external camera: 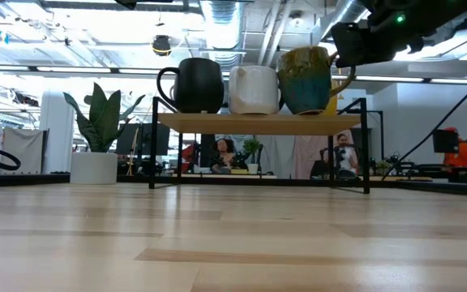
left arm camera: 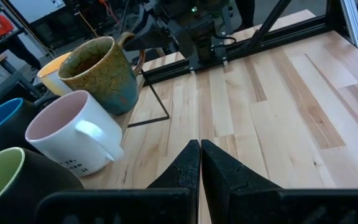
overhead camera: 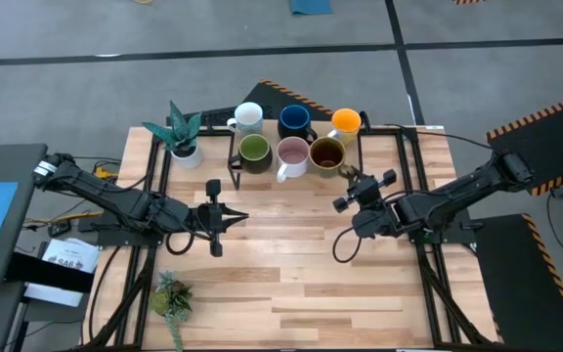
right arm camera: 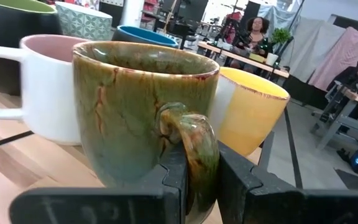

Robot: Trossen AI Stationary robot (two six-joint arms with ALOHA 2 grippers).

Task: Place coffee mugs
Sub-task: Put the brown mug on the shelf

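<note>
Six coffee mugs stand on a low wooden shelf (overhead camera: 272, 168) at the table's far middle. White (overhead camera: 247, 117), dark blue (overhead camera: 294, 121) and orange (overhead camera: 346, 122) form the far row. Olive green (overhead camera: 254, 152), pink (overhead camera: 292, 154) and brown (overhead camera: 326, 154) form the near row. My right gripper (right arm camera: 197, 180) is shut on the brown mug (right arm camera: 145, 112), at the shelf's near right corner. My left gripper (overhead camera: 238, 217) hovers shut over the table's middle, near side of the shelf, touching nothing. My right gripper pinches the brown mug's handle (right arm camera: 188, 140) between its two fingers (right arm camera: 238, 183), one on each flat side of the loop. The fingers come almost level from the table's near right. The mug stands upright, its base level with the shelf board (external camera: 258, 122) beside the pink mug.
A leafy plant in a white pot (overhead camera: 184, 147) stands left of the shelf. A small succulent (overhead camera: 172, 298) lies at the table's near left. The shelf's black frame legs (external camera: 366, 146) reach down to the table. Bare wood stretches across the near half.
</note>
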